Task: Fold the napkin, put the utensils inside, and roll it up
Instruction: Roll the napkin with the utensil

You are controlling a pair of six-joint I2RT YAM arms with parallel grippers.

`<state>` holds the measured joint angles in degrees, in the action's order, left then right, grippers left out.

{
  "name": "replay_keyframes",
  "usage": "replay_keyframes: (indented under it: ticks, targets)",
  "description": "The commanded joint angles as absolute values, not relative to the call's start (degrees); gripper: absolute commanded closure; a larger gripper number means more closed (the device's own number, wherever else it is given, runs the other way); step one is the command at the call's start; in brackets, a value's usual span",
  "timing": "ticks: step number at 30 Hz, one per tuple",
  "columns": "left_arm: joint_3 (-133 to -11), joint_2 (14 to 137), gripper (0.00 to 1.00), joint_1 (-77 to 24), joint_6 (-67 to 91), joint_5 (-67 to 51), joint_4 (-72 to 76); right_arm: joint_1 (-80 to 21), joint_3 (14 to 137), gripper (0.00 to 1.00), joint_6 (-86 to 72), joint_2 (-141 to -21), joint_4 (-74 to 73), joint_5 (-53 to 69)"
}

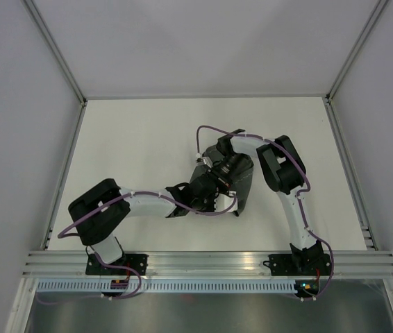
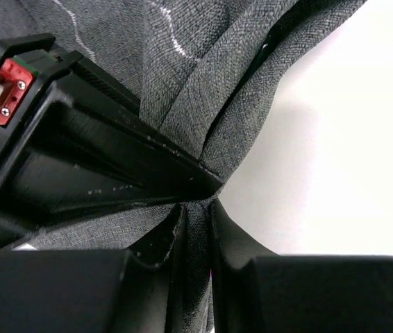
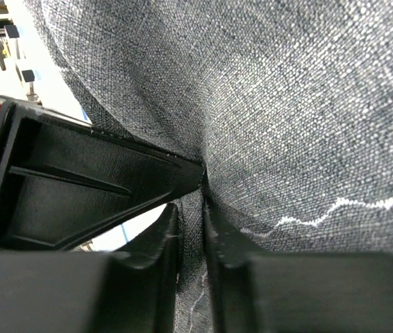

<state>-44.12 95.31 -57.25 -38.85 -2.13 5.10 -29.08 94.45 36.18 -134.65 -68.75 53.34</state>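
Left end effector (image 2: 198,211) and right end effector (image 3: 189,211) each clench the napkin (image 2: 182,83), mostly hidden beneath arms (image 1: 148,201).

The napkin (image 1: 244,187) lies near the middle of the table (image 1: 141,132), a little toward its right edge. The left gripper (image 1: 194,199) sits at the cloth's left side, the right gripper (image 1: 215,177) just behind it (each with a fold between its fingers).

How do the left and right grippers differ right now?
The left gripper pinches a pleated napkin edge beside bare table; the right gripper pinches a smoother bulge, with cloth filling most of its view. Both are shut on the napkin.
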Motion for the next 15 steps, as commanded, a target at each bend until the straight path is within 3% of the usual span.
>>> replay_keyframes:
  ticks: [1, 5, 10, 15]
  targets:
    - [-48.4, 98.1, 0.98, -57.1, -37.5, -2.7, 0.4, -29.0, 94.4, 0.73, 38.5, -135.0, -61.1, 43.1]
    - [-52.4, 99.3, 0.98, -56.9, -34.5, -3.5, -5.3, -28.0, 95.1, 0.53, 38.1, -131.2, -61.1, 43.6]
    - [-54.9, 100.5, 0.98, -56.3, -32.1, -5.4, -8.6, -25.8, 95.4, 0.37, 37.4, -127.1, -60.8, 44.4]
    - [-57.0, 101.0, 0.98, -54.7, -28.9, -9.6, -10.4, -21.7, 95.4, 0.34, 35.7, -122.9, -59.1, 44.7]
